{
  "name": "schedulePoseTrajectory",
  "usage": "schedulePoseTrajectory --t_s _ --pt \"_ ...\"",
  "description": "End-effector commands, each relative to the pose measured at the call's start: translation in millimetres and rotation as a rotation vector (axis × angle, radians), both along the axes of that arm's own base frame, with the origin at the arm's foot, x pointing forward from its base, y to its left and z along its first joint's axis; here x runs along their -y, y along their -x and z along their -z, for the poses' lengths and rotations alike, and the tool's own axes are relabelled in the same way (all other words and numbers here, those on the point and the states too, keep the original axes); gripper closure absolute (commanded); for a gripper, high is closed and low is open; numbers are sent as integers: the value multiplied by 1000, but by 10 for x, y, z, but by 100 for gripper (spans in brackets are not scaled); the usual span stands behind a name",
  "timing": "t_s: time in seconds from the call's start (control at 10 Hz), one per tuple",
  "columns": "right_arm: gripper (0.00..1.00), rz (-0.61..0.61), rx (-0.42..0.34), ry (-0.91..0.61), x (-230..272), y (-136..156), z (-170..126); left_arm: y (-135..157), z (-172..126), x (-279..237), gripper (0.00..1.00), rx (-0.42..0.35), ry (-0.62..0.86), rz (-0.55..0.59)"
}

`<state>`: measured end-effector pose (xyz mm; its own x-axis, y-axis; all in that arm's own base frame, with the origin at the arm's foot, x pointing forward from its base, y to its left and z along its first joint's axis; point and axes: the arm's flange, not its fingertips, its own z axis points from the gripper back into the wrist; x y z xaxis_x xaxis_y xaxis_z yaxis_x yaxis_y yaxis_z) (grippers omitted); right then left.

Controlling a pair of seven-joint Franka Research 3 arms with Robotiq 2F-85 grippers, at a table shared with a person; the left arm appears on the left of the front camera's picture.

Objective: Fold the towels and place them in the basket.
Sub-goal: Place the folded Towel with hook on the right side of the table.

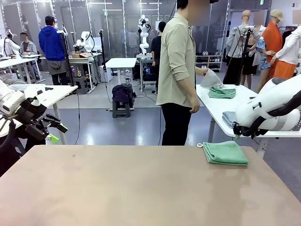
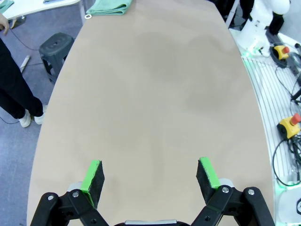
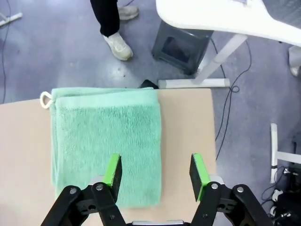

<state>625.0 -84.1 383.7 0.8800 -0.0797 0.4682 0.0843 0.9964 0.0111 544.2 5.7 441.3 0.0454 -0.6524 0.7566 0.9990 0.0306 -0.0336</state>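
A person (image 1: pixel 176 70) stands beyond the beige table (image 1: pixel 141 188).

- I'm watching the sea green towel (image 3: pixel 106 141) lying beneath the right pincer (image 3: pixel 155 169); its near edge is hiding behind the pincer's knuckles.
- Far ahead of the left pincer (image 2: pixel 150 176), that towel is running off the picture's top edge.
- Beyond the right pincer, the person (image 3: pixel 113 23) is showing as legs and shoes, cut off above.
- The right arm (image 1: pixel 275 110) is covering part of a grey-blue towel (image 1: pixel 228 117).
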Motion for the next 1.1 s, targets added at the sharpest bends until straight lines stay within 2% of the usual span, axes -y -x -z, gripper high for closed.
schedulePoseTrajectory --t_s 0.0,0.2,0.4,0.5,0.8,1.0 --pt "27 -33 -41 6 34 550 -344 -3 -16 0 0 -10 -15 -2" --pt "27 -37 -85 12 -103 1082 -627 -3 -16 0 0 -10 -15 -2" --pt "27 -75 -173 22 -245 1428 -722 -3 -16 0 0 -10 -15 -2" --pt "27 -96 -176 21 -295 1543 -751 -3 -16 0 0 -10 -15 -2" --pt "27 -122 -186 18 -367 1621 -742 -3 -16 0 0 -10 -15 -2" --pt "27 -85 -189 14 -395 1634 -756 -3 -16 0 0 -10 -15 -2"
